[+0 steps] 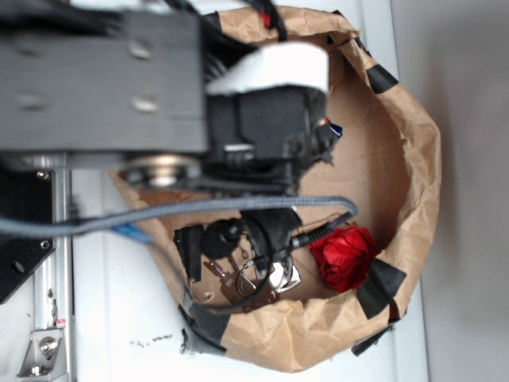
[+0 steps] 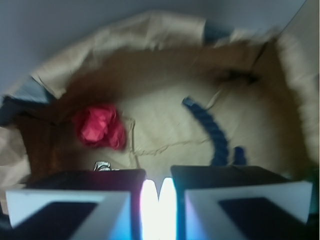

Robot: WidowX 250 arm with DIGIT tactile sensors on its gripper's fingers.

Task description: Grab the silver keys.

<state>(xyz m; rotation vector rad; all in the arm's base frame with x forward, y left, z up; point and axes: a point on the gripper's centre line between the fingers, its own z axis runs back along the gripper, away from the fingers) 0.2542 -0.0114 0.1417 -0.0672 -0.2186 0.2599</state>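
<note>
Tool (image 2: 159,187) is hanging high with jaws nearly touching, holding nothing. The silver keys (image 1: 242,280) are lying on the paper bag (image 1: 413,159) floor, just beside the red flower (image 1: 343,256). Should be opening wide, then dropping straight over the ring, clear of the cable (image 1: 238,208).

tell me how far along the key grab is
Done: the arm is over the paper bag. In hand: nothing visible. The silver keys lie on the bag floor beside the red flower. The wrist view shows the tool nearly closed with nothing between its fingers. Left: reaching the keys, gripping and lifting them.
</note>
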